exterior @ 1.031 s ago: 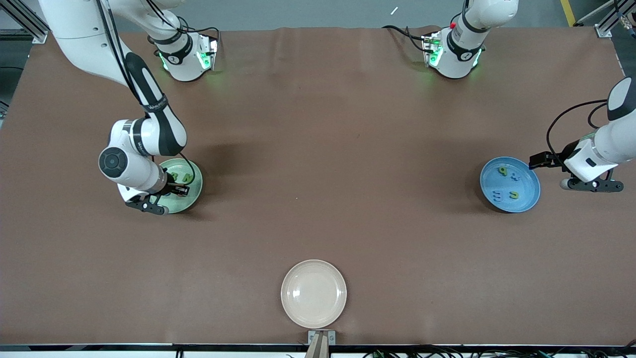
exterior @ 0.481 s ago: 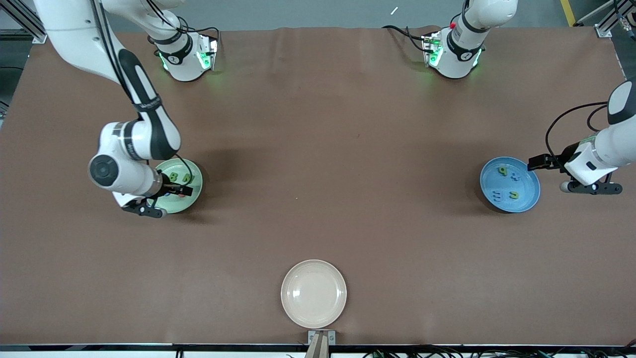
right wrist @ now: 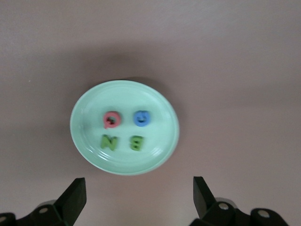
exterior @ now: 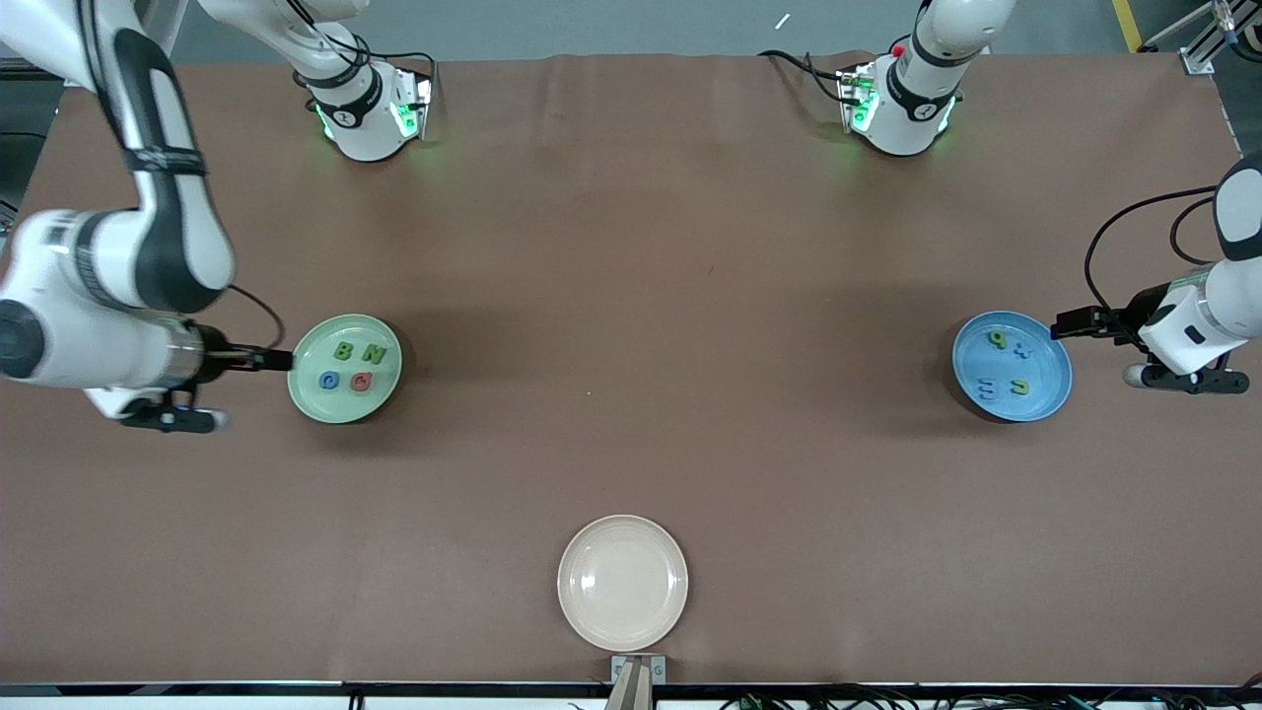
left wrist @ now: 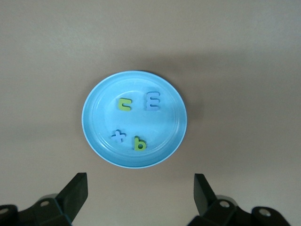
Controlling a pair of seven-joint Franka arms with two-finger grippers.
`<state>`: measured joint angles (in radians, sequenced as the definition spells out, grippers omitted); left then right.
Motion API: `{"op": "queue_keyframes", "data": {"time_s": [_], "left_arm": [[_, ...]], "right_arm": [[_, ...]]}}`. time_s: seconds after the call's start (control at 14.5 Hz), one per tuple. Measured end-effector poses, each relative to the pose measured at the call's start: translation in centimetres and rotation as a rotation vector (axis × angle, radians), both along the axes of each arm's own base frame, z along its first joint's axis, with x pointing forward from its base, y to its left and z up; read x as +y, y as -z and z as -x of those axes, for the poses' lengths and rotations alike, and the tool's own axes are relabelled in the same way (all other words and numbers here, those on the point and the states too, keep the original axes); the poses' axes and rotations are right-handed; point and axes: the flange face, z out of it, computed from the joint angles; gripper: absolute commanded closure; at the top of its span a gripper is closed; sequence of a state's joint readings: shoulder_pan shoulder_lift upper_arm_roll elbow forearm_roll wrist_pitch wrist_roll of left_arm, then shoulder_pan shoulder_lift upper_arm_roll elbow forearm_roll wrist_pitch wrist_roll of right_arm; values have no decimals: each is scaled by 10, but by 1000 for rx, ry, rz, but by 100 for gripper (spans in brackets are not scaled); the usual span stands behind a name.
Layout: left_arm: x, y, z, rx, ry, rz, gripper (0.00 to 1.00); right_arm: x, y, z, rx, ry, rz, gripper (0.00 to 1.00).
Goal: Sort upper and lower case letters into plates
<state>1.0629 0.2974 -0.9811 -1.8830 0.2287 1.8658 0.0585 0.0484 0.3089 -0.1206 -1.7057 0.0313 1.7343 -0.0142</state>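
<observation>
The pale mint plate (exterior: pixel 315 399) holds green B (exterior: pixel 343 351), green N (exterior: pixel 374 354), blue G (exterior: pixel 329 380) and red G (exterior: pixel 362 381). My right gripper (exterior: pixel 166 420) is open and empty over the table beside this plate, toward the right arm's end. The right wrist view shows the plate (right wrist: pixel 80 108) and my gripper (right wrist: pixel 138 188). The blue plate (exterior: pixel 1047 392) holds green b (exterior: pixel 999 339), blue t (exterior: pixel 1022 348), blue m (exterior: pixel 986 387) and green n (exterior: pixel 1019 387). My left gripper (exterior: pixel 1178 380) is open and empty beside it, toward the left arm's end. The left wrist view shows that plate (left wrist: pixel 94 99) and gripper (left wrist: pixel 138 186).
A cream-beige plate (exterior: pixel 622 582) with nothing in it sits at the table's edge nearest the front camera, midway between the two arms. Brown table cloth lies between the plates.
My right arm has risen and drawn away from the mint plate toward its end of the table, uncovering the blue G and red G. My left gripper has shifted slightly.
</observation>
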Motion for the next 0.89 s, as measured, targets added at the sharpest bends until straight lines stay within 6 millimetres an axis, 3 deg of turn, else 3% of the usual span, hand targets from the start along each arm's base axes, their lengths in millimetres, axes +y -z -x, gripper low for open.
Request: {"op": "queue_keyframes", "data": {"time_s": [0.21, 0.41, 0.62, 0.89], "left_arm": [[-23, -33, 1, -42, -14, 4, 1], [-23, -73, 9, -112, -24, 23, 1], [-30, -105, 17, -168, -34, 22, 1], [-41, -124, 17, -204, -17, 26, 1]], "right_arm": [[-21, -66, -14, -53, -46, 2, 0], [-32, -107, -20, -100, -47, 22, 0], [-35, -116, -21, -112, -50, 24, 0], [-43, -122, -24, -131, -40, 32, 0]]}}
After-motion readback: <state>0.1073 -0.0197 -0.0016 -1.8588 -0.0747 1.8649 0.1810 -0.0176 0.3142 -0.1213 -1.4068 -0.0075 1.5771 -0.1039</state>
